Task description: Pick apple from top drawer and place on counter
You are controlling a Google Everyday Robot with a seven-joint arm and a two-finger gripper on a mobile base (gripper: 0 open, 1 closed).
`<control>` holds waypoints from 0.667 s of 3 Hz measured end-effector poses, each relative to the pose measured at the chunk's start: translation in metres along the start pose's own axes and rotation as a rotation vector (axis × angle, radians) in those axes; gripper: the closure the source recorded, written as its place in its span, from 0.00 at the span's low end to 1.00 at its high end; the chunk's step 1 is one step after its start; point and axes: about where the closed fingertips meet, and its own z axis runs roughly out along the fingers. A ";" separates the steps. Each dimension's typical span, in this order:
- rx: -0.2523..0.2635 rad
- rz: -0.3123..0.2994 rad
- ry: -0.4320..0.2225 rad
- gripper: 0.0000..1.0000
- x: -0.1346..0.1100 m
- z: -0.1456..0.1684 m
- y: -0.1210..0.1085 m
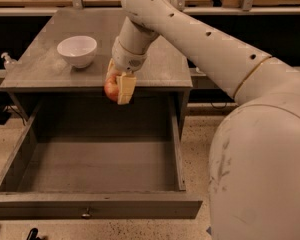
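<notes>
Now the tool hangs clamped on the apple, holding it clear above the open top drawer below, right at the front edge of the surface. Just beyond that lip lies bare room for a set-down. The white bowl sits well off to the side.

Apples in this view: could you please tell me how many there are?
1. The apple is clamped in the gripper, above the back of the open top drawer, level with the counter front edge. The visible drawer floor holds no other, though the arm could hide one.
</notes>
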 end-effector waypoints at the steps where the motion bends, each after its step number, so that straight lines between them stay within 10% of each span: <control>1: 0.000 0.000 0.000 1.00 0.000 0.000 0.000; 2: 0.000 0.000 0.000 1.00 -0.001 -0.001 0.002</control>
